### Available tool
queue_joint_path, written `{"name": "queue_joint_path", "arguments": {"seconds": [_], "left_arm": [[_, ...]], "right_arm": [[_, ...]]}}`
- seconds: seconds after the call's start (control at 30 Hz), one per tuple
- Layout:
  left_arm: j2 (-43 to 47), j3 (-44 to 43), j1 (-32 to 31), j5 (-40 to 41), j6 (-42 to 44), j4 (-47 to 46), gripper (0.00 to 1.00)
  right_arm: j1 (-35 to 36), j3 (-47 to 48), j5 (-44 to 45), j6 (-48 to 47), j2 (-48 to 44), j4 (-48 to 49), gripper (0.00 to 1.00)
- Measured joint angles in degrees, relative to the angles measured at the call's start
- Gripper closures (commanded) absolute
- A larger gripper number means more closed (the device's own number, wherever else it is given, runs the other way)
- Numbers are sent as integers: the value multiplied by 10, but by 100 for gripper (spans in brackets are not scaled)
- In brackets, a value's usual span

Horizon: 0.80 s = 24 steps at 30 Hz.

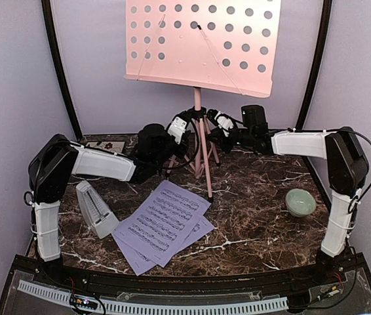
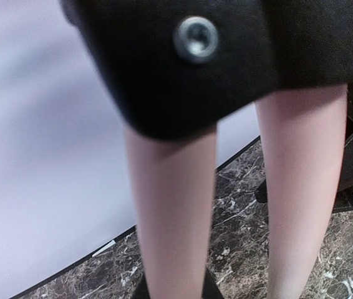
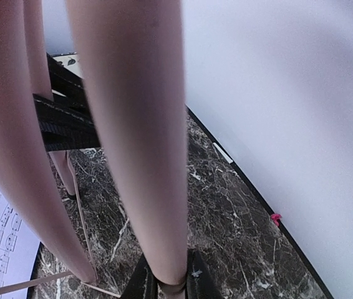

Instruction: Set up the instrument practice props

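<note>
You see the music stand (image 1: 202,42) upright at the back of the table (image 1: 251,216), pole vertical, desk facing the arms. Left gripper (image 2: 175,289) and right gripper (image 3: 167,283) each clamp one of its legs.

The stand (image 1: 198,46) is salmon pink all over, its plate dotted with rows of round holes. In front of the stand, the pages (image 1: 162,223) are pale lavender printed with black notes. Left of the stand the metronome (image 1: 96,209) is white-grey; right of it the bowl (image 1: 300,201) is pale green. The table (image 1: 257,223) is dark brown marble veined in white, the walls (image 1: 15,79) soft lilac, the arms (image 1: 103,163) white with black joints.
</note>
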<state>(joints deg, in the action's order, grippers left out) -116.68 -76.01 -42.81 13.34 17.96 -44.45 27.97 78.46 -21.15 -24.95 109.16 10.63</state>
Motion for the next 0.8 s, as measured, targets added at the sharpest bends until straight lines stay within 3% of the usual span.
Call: {"name": "queue_joint_path", "arguments": {"seconds": [0.17, 0.23, 0.43, 0.6, 0.8], "left_arm": [[2, -5, 10, 0, -3, 16, 100], [2, -8, 13, 0, -5, 23, 100], [2, -11, 14, 5, -6, 30, 100], [2, -12, 10, 18, -7, 32, 100], [2, -12, 10, 47, -10, 34, 100]], "right_arm": [[0, 39, -14, 2, 33, -5, 100], [0, 52, -18, 6, 43, -5, 95], [0, 55, -22, 24, 47, -4, 75], [-5, 49, -6, 53, 45, 5, 50], [-46, -28, 57, 88, -17, 42, 37]]}}
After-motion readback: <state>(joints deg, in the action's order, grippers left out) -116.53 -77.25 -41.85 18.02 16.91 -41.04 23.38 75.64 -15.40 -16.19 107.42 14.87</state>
